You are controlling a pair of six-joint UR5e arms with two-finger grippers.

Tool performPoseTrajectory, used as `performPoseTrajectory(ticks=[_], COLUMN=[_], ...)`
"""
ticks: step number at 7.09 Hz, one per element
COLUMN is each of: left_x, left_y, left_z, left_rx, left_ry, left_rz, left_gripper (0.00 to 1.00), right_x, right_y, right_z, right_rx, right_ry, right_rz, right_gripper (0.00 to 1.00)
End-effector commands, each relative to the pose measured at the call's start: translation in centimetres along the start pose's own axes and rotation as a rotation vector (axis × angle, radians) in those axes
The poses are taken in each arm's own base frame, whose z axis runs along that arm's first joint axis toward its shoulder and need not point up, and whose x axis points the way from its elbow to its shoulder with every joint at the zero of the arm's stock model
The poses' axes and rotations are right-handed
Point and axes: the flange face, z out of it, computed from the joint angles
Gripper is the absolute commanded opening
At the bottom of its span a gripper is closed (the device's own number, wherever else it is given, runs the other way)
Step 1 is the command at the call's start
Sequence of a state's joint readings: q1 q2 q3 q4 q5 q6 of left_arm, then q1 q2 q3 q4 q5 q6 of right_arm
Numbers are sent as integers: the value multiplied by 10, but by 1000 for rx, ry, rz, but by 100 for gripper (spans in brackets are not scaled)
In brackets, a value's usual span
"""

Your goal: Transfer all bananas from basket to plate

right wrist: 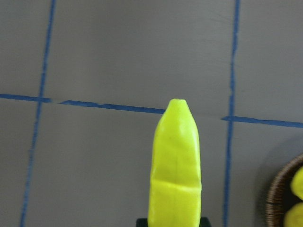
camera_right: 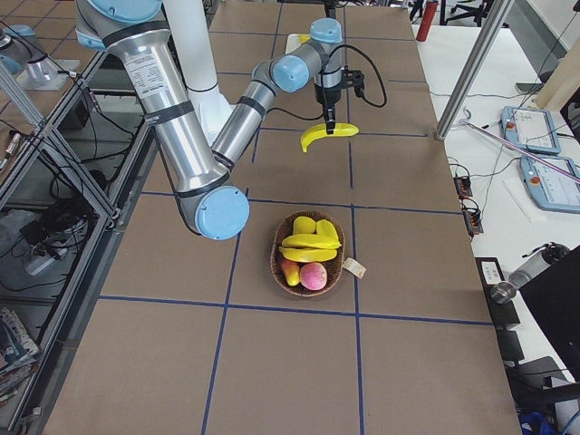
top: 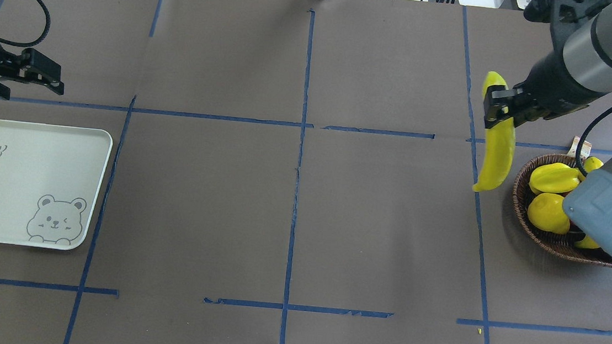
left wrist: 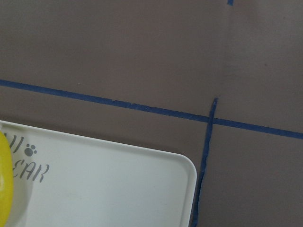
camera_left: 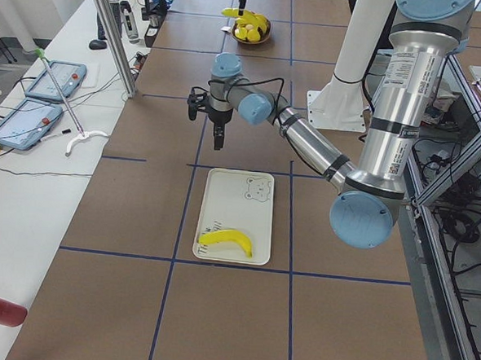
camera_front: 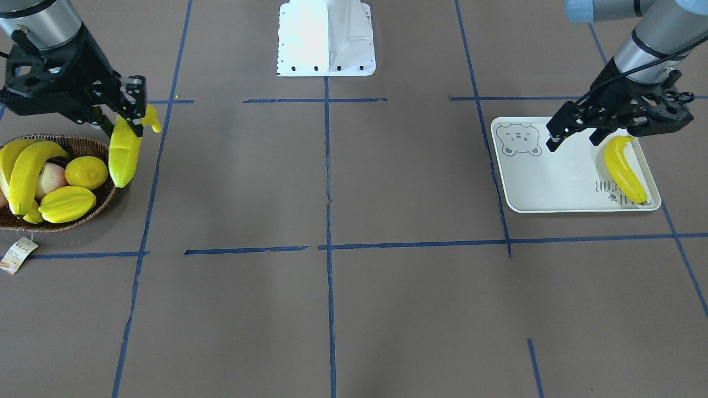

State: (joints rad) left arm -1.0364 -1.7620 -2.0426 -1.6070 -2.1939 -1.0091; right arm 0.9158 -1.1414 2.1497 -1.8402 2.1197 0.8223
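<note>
**One banana lifted beside the basket, one on the plate**

Our right end effector (top: 502, 109) is clamped on a banana (top: 497, 155) near one of its ends. The rest of the fruit hangs free below the fingers. In the right wrist view it fills the lower middle of the picture, with bare brown surface (camera_front: 387, 309) and blue tape lines (camera_front: 328, 166) beneath it. The banana hangs in the air near the basket (top: 554, 246), on the side facing the plate (top: 34, 170). In the overhead view we see a gap between the fruit and the wicker rim.

Our left end effector (camera_front: 575, 138) is spread wide with nothing between its fingers. It hovers near the plate's edge farthest from the robot's base. A second banana (camera_front: 625, 171) lies flat on the plate, along the short side by the grey lettering. The bear face is at the opposite end.

The basket sits well apart from the plate, at the other end of the surface. In it we count at least two more bananas (camera_front: 27, 171), lying against a ridged starfruit (camera_front: 66, 203), a round lemon (camera_front: 87, 172) and a pinkish fruit (camera_front: 51, 179). The basket's paper tag (camera_front: 17, 255) lies on the surface just outside the rim.

The robot's white base plate (camera_front: 326, 38) is between the two arms.
</note>
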Motion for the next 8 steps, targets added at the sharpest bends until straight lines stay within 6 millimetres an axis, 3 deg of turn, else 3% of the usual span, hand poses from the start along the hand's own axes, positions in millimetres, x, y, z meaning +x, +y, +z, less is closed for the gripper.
performPoseTrajectory(ticks=[1, 3, 5, 6, 7, 8], left_x=[67, 87, 95, 113, 150, 185], left_y=[9, 12, 17, 34, 49, 70], left_z=[-15, -12, 12, 18, 13, 12], left_rx=[-21, 20, -4, -38, -76, -127], left_ry=[109, 304, 471, 507, 549, 584], left_rz=[-62, -132, -193, -167, -148, -133], left_gripper=[100, 100, 100, 100, 99, 99], right_x=[-78, -131, -163, -180, -199, -203], right_y=[44, 83, 112, 111, 102, 100], right_z=[19, 41, 50, 55, 58, 59], right_rx=[25, 95, 143, 143, 146, 148], right_ry=[-243, -332, -432, -451, -458, -460], right_rz=[72, 94, 63, 52, 47, 41], right_gripper=[3, 3, 3, 3, 3, 3])
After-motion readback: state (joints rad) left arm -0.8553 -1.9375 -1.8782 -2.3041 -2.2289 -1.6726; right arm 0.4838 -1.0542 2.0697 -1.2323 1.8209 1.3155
